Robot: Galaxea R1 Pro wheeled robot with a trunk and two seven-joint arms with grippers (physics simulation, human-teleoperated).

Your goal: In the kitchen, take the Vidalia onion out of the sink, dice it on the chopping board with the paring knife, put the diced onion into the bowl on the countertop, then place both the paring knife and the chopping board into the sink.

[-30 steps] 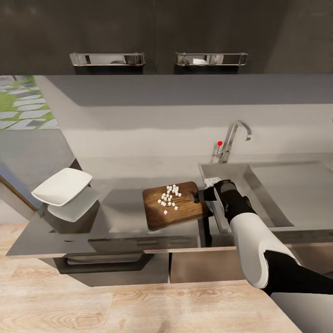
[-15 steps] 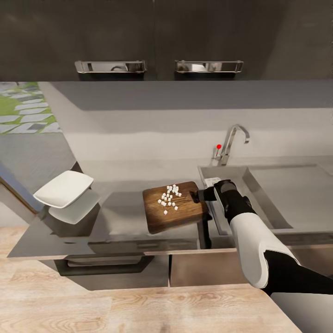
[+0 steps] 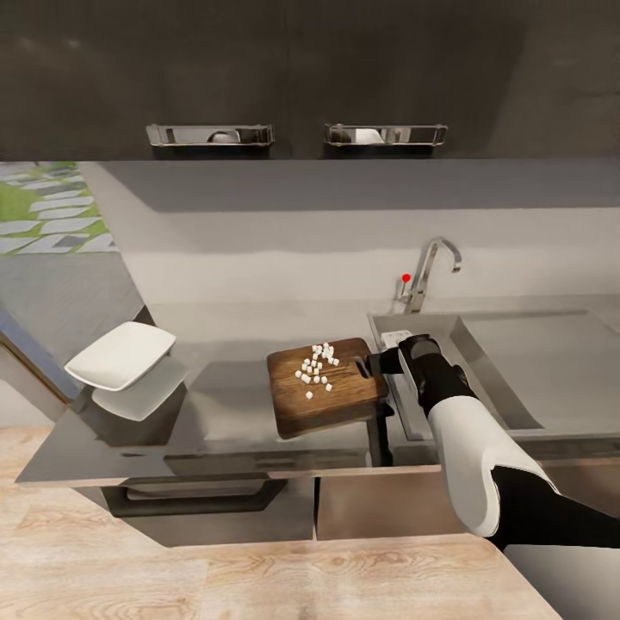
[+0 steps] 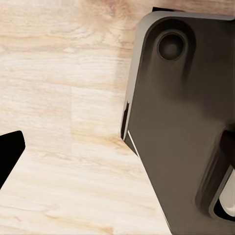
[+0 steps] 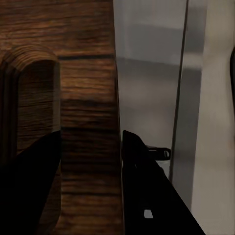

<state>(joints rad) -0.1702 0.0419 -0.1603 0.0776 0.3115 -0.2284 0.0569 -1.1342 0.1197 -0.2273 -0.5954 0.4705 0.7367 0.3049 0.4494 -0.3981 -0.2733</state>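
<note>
Fingers of the right gripper (image 3: pixel 376 362) clamped the chopping board (image 3: pixel 325 385) at its slot end, presumably to carry the diced onion (image 3: pixel 315 369) bowlward.

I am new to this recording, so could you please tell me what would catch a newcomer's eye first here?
First, the chopping board held just above the countertop, beside the sink, with small white onion dice scattered on it. The right hand grips the board's end by the handle slot, one finger on each side of the wood in the right wrist view. At the counter's left end sits the white bowl.
</note>
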